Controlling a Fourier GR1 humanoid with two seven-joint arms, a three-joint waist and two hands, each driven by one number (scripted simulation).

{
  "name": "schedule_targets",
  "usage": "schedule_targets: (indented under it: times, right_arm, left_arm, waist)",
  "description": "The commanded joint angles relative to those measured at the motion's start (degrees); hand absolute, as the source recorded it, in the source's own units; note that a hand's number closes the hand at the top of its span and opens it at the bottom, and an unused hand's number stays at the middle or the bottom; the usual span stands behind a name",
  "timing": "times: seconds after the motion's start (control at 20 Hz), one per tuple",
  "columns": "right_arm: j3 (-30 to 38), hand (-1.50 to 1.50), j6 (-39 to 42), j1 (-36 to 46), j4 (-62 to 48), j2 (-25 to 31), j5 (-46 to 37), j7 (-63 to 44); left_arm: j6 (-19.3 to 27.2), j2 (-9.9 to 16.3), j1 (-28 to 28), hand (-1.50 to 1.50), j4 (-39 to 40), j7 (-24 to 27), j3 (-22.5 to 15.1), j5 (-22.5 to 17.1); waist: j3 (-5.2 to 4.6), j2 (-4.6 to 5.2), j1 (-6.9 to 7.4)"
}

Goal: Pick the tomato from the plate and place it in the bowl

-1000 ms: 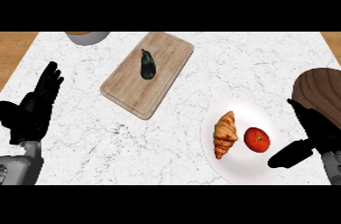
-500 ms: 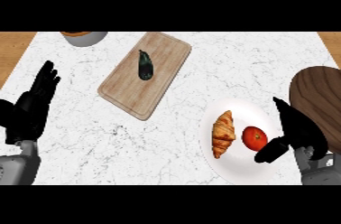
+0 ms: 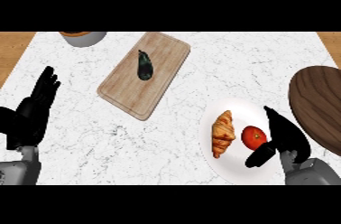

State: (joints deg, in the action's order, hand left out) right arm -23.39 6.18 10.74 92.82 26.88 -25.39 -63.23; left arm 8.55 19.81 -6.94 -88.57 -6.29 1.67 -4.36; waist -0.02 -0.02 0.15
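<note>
A red tomato (image 3: pixel 253 136) lies on the white plate (image 3: pixel 234 170) at the lower right, beside a croissant (image 3: pixel 223 133). My right hand (image 3: pixel 285 134) hovers over the plate's right side, fingers straight and thumb low, just right of the tomato and open. The dark wooden bowl (image 3: pixel 321 105) sits at the right edge, partly cut off. At the left edge my left hand (image 3: pixel 30 114) rests open with fingers up.
A wooden cutting board (image 3: pixel 146 74) with a dark eggplant (image 3: pixel 143 64) lies at the upper middle. A grey pot (image 3: pixel 83 37) with an orange-brown rim stands at the top left. The white marble counter (image 3: pixel 133 146) has wooden edges at far left and right.
My right hand has moved left over the plate, closing in on the tomato. The view has shifted slightly. The left hand stays in place.
</note>
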Motion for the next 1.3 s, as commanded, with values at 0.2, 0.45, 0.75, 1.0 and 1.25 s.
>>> schedule_targets:
  times: [0.2, 0.45, 0.75, 1.0, 1.25]
  right_arm:
    - [1.5, -1.5, 0.7, -0.2, -4.3, -5.2, -6.0, -3.4]
    - [5.1, -1.5, 0.6, 2.1, -11.5, -8.4, -6.2, 0.5]
    - [7.6, 1.5, 2.5, 1.4, -12.9, -10.2, -7.9, 9.0]
    - [9.1, 1.5, 0.3, 6.0, -20.6, -12.0, -9.8, 13.0]
    - [4.6, 1.5, 0.0, -1.3, -14.5, -8.4, -13.3, 21.7]
  left_arm:
    - [-0.1, -1.7, -4.1, 0.0, 2.3, -0.7, 0.9, 2.1]
    - [-3.0, -1.0, -2.5, 0.0, 4.8, 2.0, 3.5, 0.9]
    - [-4.5, -1.4, 0.8, 0.0, -3.4, -3.1, 3.8, 2.3]
    - [-5.9, -2.0, 2.2, 0.0, -1.1, 1.5, 5.0, 1.6]
    - [-3.2, -3.2, -1.7, 0.0, 0.3, -1.1, 3.7, 4.5]
  waist:
    - [0.01, 0.05, -0.23]
    - [0.01, 0.1, 0.02]
    - [0.03, 0.0, 0.04]
    - [0.03, 0.07, 0.32]
    - [0.04, -0.02, -0.35]
